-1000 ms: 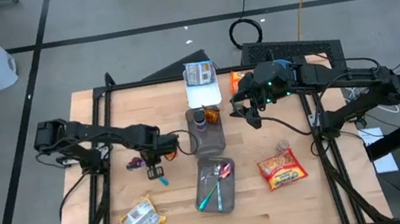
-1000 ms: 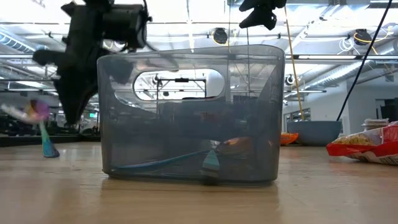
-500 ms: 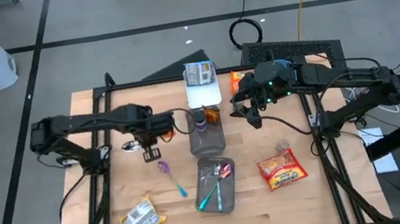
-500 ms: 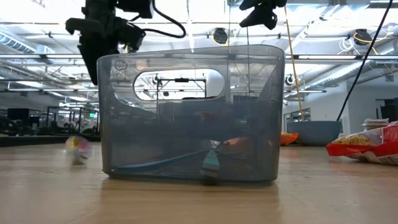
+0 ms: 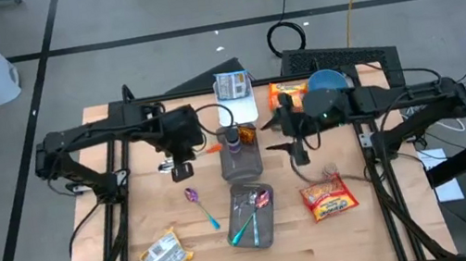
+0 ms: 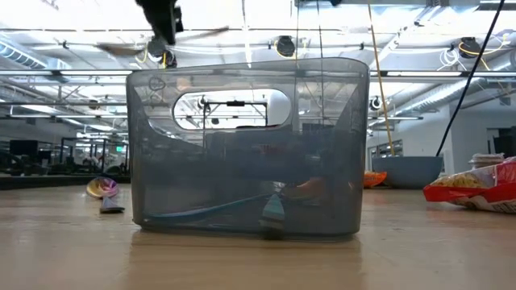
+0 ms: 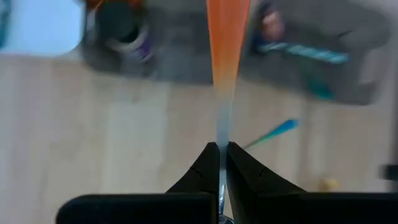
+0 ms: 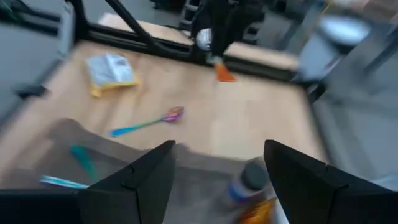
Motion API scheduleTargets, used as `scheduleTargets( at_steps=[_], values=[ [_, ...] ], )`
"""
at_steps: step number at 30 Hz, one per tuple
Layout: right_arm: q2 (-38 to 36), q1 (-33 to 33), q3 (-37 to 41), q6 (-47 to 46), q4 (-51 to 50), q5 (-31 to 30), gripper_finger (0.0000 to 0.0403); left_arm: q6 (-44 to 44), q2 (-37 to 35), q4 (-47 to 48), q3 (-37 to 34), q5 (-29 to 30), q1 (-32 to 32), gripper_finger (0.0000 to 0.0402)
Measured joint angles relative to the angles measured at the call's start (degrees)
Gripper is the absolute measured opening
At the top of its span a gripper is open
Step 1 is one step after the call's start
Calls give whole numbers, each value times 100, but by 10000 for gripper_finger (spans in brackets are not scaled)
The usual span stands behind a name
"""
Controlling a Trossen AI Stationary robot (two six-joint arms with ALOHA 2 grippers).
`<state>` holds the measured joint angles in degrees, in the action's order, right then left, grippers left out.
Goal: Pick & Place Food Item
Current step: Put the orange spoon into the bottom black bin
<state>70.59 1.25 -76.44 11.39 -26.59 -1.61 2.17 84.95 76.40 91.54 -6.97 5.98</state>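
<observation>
Grey bin (image 5: 253,213) of utensils, bottle (image 5: 232,139), loose spoon (image 5: 198,204)

Two translucent grey plastic bins (image 5: 252,216), one black-capped bottle (image 5: 232,138), at least four snack packets (image 5: 328,197), one loose teal-handled spoon (image 5: 198,205), perhaps three utensils inside one bin.

A light wooden table (image 5: 118,233) holds a smoky grey see-through bin (image 5: 252,215), a spoon (image 5: 198,204) with a purple bowl and teal handle, a red and yellow snack bag (image 5: 328,198), and a white tray (image 5: 236,108). Another utensil (image 7: 225,56) fades from orange to white.
</observation>
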Motion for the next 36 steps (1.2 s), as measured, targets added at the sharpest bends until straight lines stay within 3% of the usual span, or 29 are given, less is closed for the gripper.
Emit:
scheduleTargets(
  at_steps=[3,6,10,14,24,28,36],
  values=[
    [42,408,0,887,361,-699,238,76,0,-116,235,-607,15,9],
    [172,717,0,1726,865,-983,238,266,0,-392,345,-1351,60,9],
    [420,818,-2,2262,1367,-882,238,633,39,-1004,376,-2295,151,9],
    [649,723,0,2277,1555,-586,238,923,85,-1408,379,-2835,160,9],
    [721,700,-2,2529,1993,-557,238,1258,330,-1560,370,-3522,145,9],
    [726,698,0,2570,1998,-271,238,1343,414,-1753,376,-3783,146,9],
    [726,696,0,2541,2049,-262,218,1396,560,-1895,370,-3964,155,9]
  ],
)
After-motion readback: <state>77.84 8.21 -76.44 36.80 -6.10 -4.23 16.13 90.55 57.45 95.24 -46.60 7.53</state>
